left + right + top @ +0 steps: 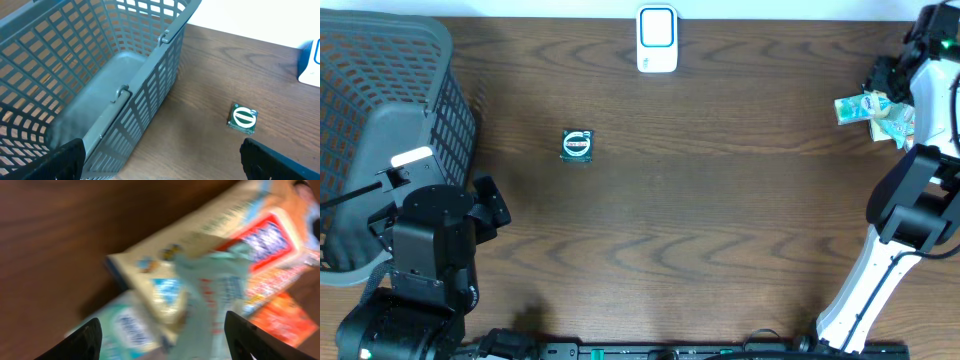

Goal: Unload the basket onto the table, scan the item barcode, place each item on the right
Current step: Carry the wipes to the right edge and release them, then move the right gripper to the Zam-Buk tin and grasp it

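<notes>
A heap of snack packets [873, 112] lies at the table's right edge. In the right wrist view the packets [210, 265] are blurred: cream, pale green and orange-red wrappers. My right gripper [167, 342] hangs just over them, its jaws wide apart and empty; from overhead the right gripper [888, 80] sits at the heap's far side. A white and blue scanner [657, 38] stands at the back centre. A small green box with a round white label [578, 145] lies left of centre. My left gripper [170, 167] is open and empty beside the basket, and the green box [243, 119] lies ahead of it.
A grey slatted basket [380, 110] fills the left side, and its near wall [145, 95] runs close by the left finger. The scanner's blue edge [307, 62] shows at the right of the left wrist view. Bare wood lies between the green box and the packets.
</notes>
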`<state>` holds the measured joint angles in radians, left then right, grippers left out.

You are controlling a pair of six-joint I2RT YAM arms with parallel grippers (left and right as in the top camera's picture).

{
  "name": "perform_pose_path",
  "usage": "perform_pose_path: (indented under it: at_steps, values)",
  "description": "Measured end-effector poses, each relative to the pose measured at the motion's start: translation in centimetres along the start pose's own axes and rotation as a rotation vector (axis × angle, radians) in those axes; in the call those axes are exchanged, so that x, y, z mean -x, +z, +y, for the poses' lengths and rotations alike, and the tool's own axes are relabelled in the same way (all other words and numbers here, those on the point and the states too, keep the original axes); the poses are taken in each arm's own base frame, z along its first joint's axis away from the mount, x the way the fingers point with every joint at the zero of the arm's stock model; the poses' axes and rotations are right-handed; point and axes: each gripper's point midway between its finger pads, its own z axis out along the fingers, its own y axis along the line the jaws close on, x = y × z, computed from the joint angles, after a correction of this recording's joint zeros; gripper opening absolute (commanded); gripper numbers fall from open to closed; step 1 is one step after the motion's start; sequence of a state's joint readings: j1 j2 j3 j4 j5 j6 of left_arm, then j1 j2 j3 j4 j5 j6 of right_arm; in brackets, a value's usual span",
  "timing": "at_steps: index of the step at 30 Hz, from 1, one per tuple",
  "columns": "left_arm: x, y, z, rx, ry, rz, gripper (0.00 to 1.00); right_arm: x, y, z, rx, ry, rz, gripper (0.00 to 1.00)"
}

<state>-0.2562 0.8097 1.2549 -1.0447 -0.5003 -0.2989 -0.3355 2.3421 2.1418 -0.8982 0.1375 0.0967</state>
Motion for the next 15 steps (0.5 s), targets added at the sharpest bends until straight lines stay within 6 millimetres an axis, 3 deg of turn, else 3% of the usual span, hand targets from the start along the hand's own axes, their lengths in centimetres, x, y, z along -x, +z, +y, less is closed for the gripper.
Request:
perform_pose_path:
  at_steps: [4,8,10,15]
  values:
    - [0.0,0.0,0.0,0.0,0.0,0.0,0.98,1.3,-3.5,4.6,0.138,-0.04,-0.062,0.71]
    - [0.0,0.0,0.0,0.0,0.0,0.0,0.98,1.9,-9.0,11.6,0.378,-0.112,-0.124,0.71]
    - [0.0,0.0,0.0,0.0,0.0,0.0,0.98,1.1,-11.7,15.7,0.524,-0.163,-0.126,0.71]
    - [0.0,0.0,0.0,0.0,0.0,0.0,0.98,-3.0,-15.5,24.6,0.778,-0.293,-0.06,0.72]
